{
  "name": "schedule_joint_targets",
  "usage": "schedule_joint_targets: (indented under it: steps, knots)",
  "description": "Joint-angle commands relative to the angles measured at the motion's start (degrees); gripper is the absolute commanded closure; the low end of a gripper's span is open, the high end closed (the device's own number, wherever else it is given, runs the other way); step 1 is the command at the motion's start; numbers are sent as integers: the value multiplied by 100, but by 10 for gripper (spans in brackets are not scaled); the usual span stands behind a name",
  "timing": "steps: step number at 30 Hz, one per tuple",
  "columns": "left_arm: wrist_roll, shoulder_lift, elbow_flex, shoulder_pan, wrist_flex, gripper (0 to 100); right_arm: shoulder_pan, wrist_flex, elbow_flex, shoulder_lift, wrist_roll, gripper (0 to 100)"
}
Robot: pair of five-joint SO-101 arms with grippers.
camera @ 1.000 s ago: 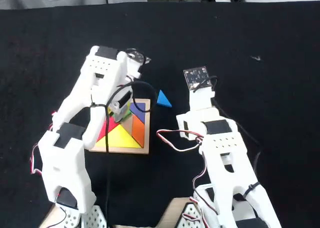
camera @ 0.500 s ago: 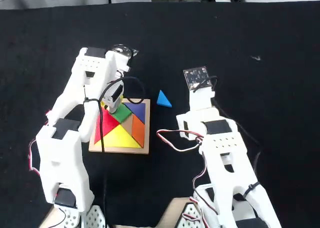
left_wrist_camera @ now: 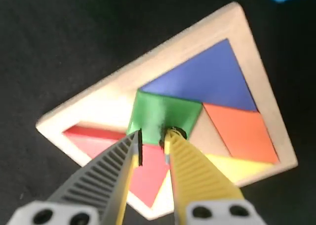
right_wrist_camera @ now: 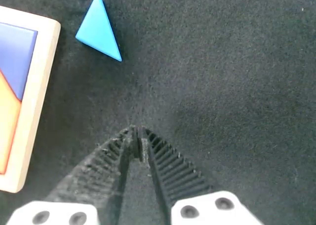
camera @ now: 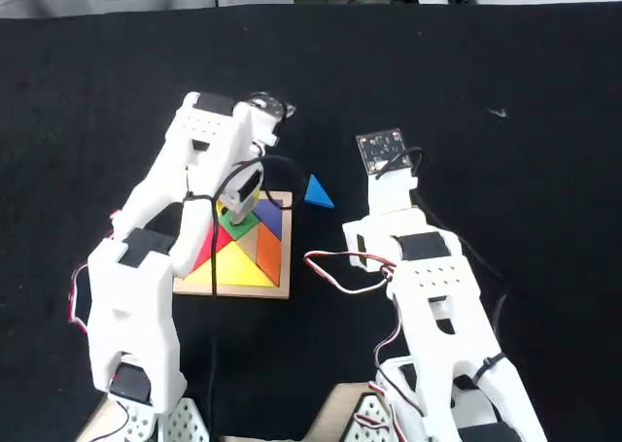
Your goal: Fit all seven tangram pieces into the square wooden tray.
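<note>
From above, we see the wooden tray (camera: 284, 292) lying on the black desk (camera: 505, 228) with coloured pieces in it. The left arm reaches over it, its left claw (camera: 241, 205) down over the tray's far part. The light blue triangle (camera: 318, 192) lies on the desk just outside the tray's far right corner, between the two arms.

From the left wrist, we see the left claw (left_wrist_camera: 152, 137) with its two fingers a little apart and nothing between them, their tips at the near edge of the green square (left_wrist_camera: 165, 111). Around that square in the tray (left_wrist_camera: 269, 116) lie the dark blue triangle (left_wrist_camera: 207, 76), the orange piece (left_wrist_camera: 242, 133), the red triangle (left_wrist_camera: 148, 173) and the yellow triangle (left_wrist_camera: 239, 166). Bare wood shows between the green square and the orange piece.

From the right wrist, we see the right claw (right_wrist_camera: 136, 138) with its fingers pressed together on nothing, hanging over bare desk (right_wrist_camera: 237, 62). The light blue triangle (right_wrist_camera: 101, 29) lies flat ahead of it, apart from the tray's rim (right_wrist_camera: 37, 86).
</note>
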Motion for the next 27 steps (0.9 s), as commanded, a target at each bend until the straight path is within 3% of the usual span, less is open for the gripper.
schedule_joint_targets:
  steps: [1, 8, 13, 22, 27]
  knots:
    - [193, -730, -1059, -136, 1099, 902, 70, -114, -145, -207, 44, 986]
    - [712, -2356, -936, -1015, 1134, 902, 79, -334, -40, -189, 220, 983]
    - [1125, -3279, 154, -1833, 993, 902, -97, 167, -549, -171, 791, 883]
    - [1152, -5020, 3925, -3152, -905, 896, -1248, 826, -1543, 119, 791, 856]
    - [1530, -5749, 5930, -3600, -2347, 794, -1363, 826, -2360, 1226, 545, 818]
